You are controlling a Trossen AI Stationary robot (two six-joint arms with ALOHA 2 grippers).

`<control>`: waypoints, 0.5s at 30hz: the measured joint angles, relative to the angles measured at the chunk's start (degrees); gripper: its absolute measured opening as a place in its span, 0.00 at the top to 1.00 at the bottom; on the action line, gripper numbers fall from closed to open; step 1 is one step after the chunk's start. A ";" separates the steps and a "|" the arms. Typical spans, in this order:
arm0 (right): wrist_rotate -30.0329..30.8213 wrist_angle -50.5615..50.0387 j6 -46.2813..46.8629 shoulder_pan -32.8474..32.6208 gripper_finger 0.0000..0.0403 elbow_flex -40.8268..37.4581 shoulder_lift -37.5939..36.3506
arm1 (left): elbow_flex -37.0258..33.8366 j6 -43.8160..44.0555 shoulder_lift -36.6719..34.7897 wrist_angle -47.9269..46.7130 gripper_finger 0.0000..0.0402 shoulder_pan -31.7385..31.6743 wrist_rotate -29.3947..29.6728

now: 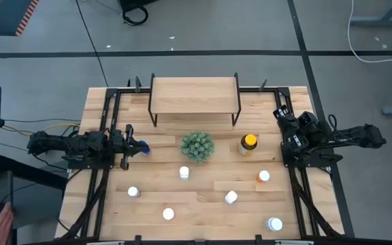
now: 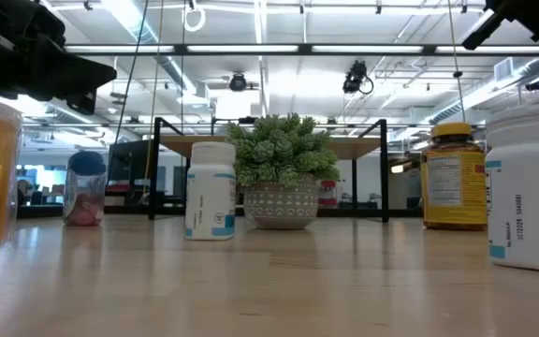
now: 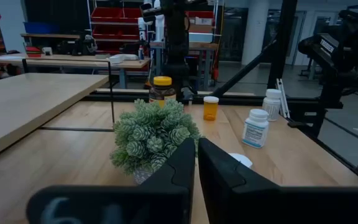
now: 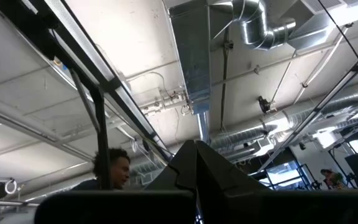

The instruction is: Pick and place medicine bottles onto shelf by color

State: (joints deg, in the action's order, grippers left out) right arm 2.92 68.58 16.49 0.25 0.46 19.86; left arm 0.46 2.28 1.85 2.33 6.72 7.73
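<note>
the medicine bottles (image 1: 184,173) look like light, rigid plastic with smooth, probably slippery sides. judged from that, the safest hold is across the round body just under the cap, squeezing gently so a bottle does not pop out or tip. the amber bottle (image 1: 248,144) is taller and broader and probably heavier, so it wants a wider grip lower on its body.

seen from above, the bottles stand scattered over the near half of the bench (image 1: 101,102), from about 7 o'clock round to 4 o'clock of the green plant ball (image 1: 197,146). most have white caps. one orange bottle (image 1: 263,177) sits at roughly 4 o'clock, the amber one with its yellow cap just beside the plant at 3 o'clock, and a blue bottle (image 1: 143,148) at 9 o'clock, right at the left arm's tip. whether any of them is lying on its side is hard to tell from overhead.

the shelf (image 1: 194,95) stands bare at 12 o'clock, at the far edge.

the left end effector (image 3: 196,163) has its fingers pressed nearly together, holding nothing. the right end effector (image 4: 196,163) is fully closed and empty, tilted up toward the ceiling at the bench's 3 o'clock side.
</note>
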 joint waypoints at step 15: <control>0.00 0.00 -0.02 0.00 0.99 0.01 0.00 | 0.01 0.00 0.02 0.01 0.93 0.00 0.00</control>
State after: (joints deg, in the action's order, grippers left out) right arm 2.92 68.58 16.47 0.25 0.47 19.86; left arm 0.46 2.28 1.87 2.34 6.72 7.73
